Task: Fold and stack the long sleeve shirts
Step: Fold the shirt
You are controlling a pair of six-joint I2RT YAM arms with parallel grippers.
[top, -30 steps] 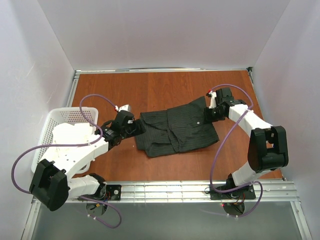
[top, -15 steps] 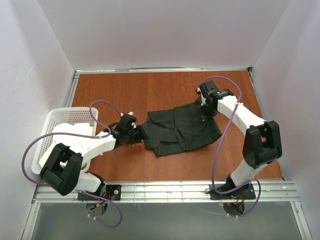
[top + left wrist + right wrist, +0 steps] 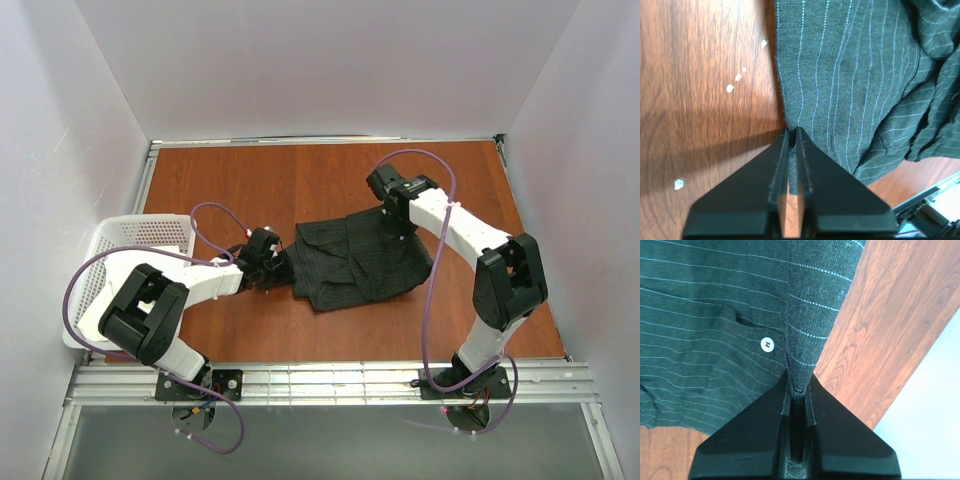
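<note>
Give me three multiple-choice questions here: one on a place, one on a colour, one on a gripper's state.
1. Where is the white basket? A) left edge of the table B) its far right corner C) its middle
2. The button on the shirt is: A) red B) white C) blue
3. The right gripper is: A) open B) shut on the basket C) shut on the shirt
Answers: 1 A, the top view shows it there; 2 B, seen in the right wrist view; 3 C, fabric is pinched in its closed jaws.
</note>
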